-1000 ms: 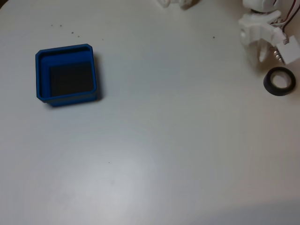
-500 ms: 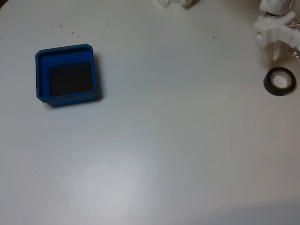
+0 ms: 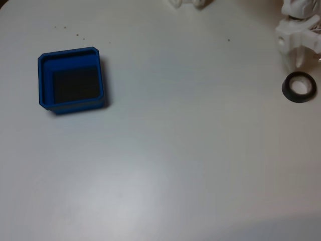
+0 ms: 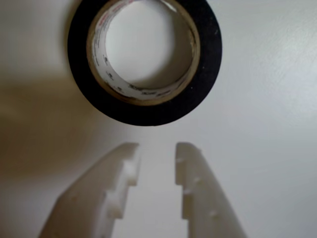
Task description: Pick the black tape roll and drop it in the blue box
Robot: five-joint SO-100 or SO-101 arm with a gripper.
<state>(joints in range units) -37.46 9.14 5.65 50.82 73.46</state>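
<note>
Pick not yet made: the black tape roll (image 3: pixel 299 88) lies flat on the counter (image 3: pixel 175 150) at the right edge of the fixed view, and the blue box (image 3: pixel 71 79) sits well apart at the far left with only its dark floor showing inside. So everything is left on my side: the grasp, the lift, the carry across the counter, the release over the box. In the wrist view the pincer (image 4: pixel 156 153) points at the roll (image 4: pixel 144 59), its two white fingers (image 4: pixel 190 183) parted by a narrow gap and holding nothing; the tips stop just short of the roll's black outer wall, with a strip of bare counter between. In the fixed view the pincer (image 3: pixel 296 60) hangs just above the roll in the picture; I cannot tell its height off the counter from that angle. I judge the present gap too slim to straddle the ring's wall.
</note>
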